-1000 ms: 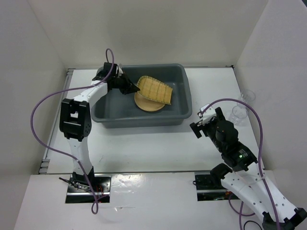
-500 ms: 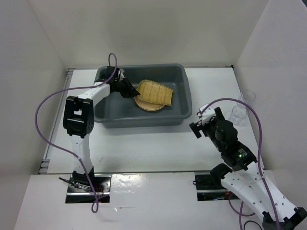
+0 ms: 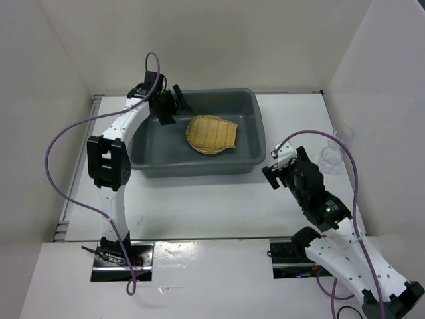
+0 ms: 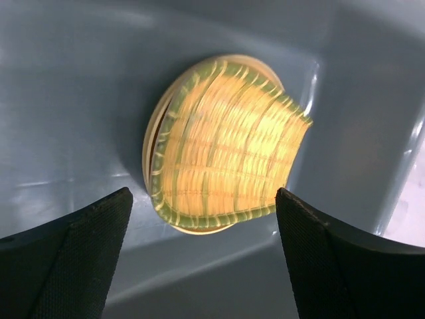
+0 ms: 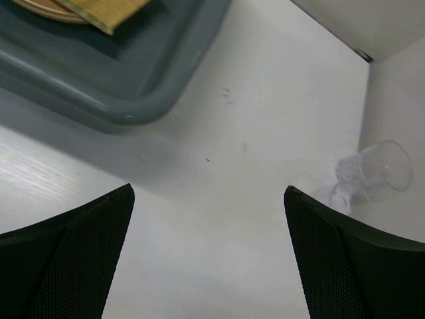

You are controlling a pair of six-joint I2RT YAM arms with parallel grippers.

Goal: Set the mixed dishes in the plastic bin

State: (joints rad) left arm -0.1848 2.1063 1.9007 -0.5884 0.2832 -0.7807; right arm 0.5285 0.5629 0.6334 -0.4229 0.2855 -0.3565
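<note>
Inside the bin (image 3: 199, 170), the tray (image 3: 214, 131) is laid over a tan plate (image 3: 200, 149), stacked so floor room is spared; L gripper (image 3: 170, 106) is held above w/ jaws spread, empty; R gripper (image 3: 274, 165) is likewise spread, nothing gripped, pointed toward two cups (image 3: 330, 157) on the table (image 3: 199, 206), outside the bin; prob. the next pick.

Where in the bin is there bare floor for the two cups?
Bare floor: between the tray and the bin's wall by the left tool, plus a strip along the near wall. Crowded: the middle, where the tray lies on a plate.
</note>
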